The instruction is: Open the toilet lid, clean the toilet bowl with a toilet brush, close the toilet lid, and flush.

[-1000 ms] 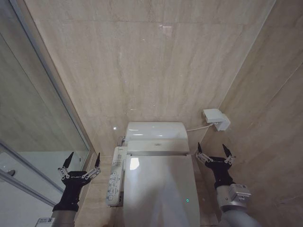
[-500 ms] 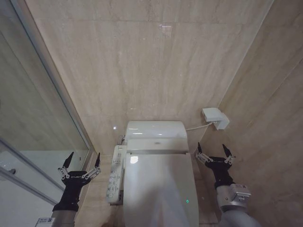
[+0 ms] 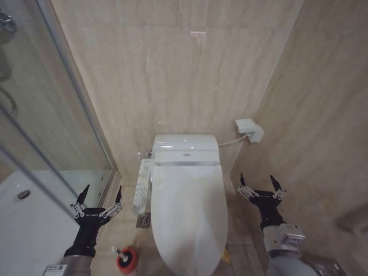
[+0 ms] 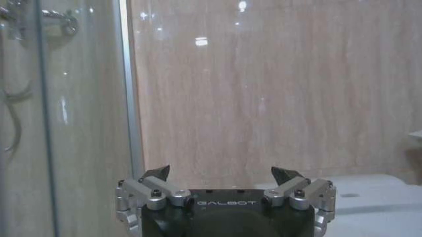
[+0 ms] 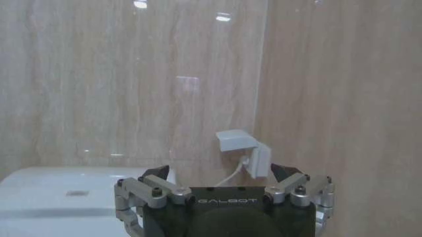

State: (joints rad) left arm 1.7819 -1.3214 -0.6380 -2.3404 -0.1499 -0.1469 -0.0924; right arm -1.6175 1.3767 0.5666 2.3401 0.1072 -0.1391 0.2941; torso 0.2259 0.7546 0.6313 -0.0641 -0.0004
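The toilet lid (image 3: 187,210) is glossy white and lies shut, hiding the toilet bowl beneath it. A long white button panel (image 3: 142,185) runs along the toilet's left side. The toilet brush (image 3: 119,250) has a thin white handle and stands in a small red cup holder (image 3: 127,260) on the floor, left of the toilet's front. My left gripper (image 3: 100,194) (image 4: 223,173) hangs open above the floor left of the toilet, just behind the brush. My right gripper (image 3: 258,182) (image 5: 223,172) hangs open on the toilet's right, holding nothing.
A glass shower partition (image 3: 69,92) with a metal frame stands at the left, with a white shower tray (image 3: 29,215) behind it. A white wall socket box (image 3: 248,129) with a cable sits right of the toilet's rear housing (image 3: 185,144) (image 5: 59,190). Beige tiled walls close in behind and at the right.
The whole head view has shifted: the camera has drawn back or tilted down, so the toilet appears smaller and higher, and the brush holder and more of the shower tray have come into view. Both grippers remain open.
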